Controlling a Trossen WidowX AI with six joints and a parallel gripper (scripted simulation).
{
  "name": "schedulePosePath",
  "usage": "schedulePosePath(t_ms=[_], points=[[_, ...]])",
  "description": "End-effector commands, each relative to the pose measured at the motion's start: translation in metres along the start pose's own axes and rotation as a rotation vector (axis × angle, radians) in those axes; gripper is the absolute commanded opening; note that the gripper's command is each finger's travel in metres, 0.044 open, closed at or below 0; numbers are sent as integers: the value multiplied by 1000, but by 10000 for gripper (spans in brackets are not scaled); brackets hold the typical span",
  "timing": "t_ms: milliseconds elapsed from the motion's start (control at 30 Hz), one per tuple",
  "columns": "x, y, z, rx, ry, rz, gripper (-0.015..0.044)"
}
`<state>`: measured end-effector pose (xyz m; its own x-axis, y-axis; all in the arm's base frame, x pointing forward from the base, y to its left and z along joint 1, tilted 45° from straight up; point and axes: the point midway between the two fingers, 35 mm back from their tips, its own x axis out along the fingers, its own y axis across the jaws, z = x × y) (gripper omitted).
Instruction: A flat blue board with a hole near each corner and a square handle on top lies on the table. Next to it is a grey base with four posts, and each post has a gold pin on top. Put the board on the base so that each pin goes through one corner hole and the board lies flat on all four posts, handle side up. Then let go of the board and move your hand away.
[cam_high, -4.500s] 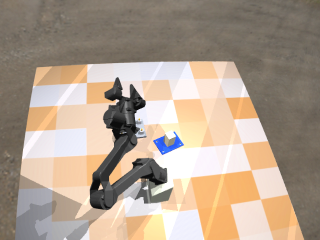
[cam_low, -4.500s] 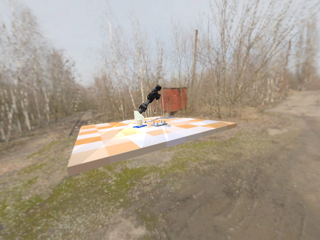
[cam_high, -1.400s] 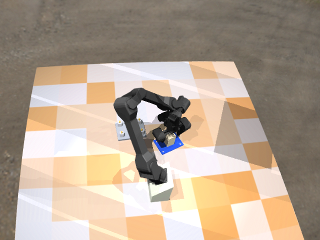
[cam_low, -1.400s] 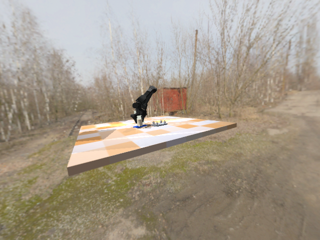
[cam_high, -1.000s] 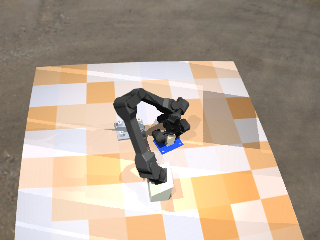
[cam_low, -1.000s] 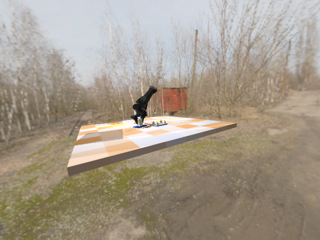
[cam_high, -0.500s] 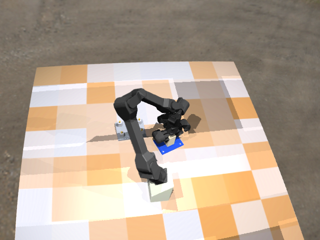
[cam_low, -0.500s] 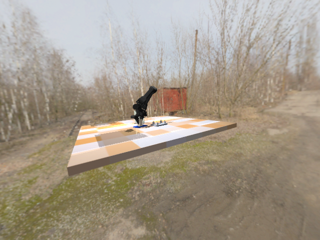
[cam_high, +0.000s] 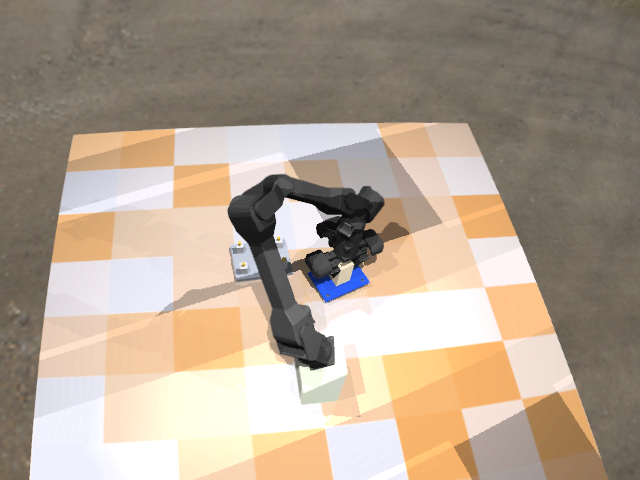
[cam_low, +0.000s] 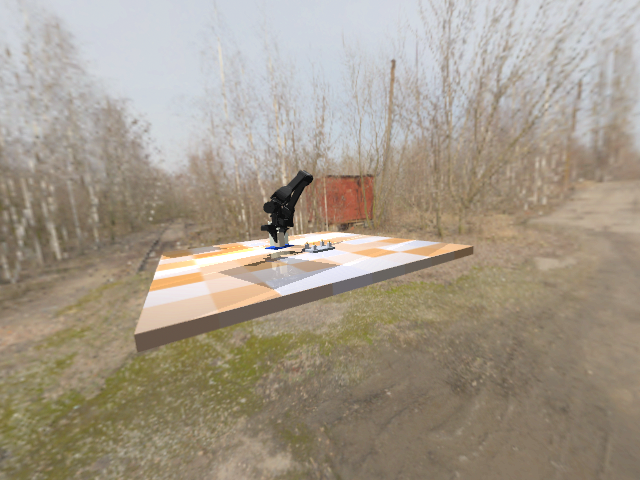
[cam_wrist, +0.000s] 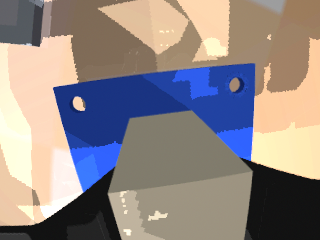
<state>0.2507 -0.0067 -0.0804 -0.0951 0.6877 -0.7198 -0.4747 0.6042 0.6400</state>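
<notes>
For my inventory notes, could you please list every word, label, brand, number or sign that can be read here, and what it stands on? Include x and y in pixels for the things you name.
There is no readable text.
The blue board (cam_high: 327, 292) (cam_wrist: 110, 115), its handle (cam_high: 343, 274) (cam_wrist: 175, 145) and the grey base (cam_high: 251, 257) show no lettering.
On the red container (cam_low: 347, 198) in the background, the surface is too blurred to tell.
</notes>
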Motion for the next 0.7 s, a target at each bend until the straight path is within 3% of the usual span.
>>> schedulePosePath(t_ms=[0,667], points=[[-11,-1,0,-4,3,-6,0],[-59,1,-2,-4,4,-4,0]])
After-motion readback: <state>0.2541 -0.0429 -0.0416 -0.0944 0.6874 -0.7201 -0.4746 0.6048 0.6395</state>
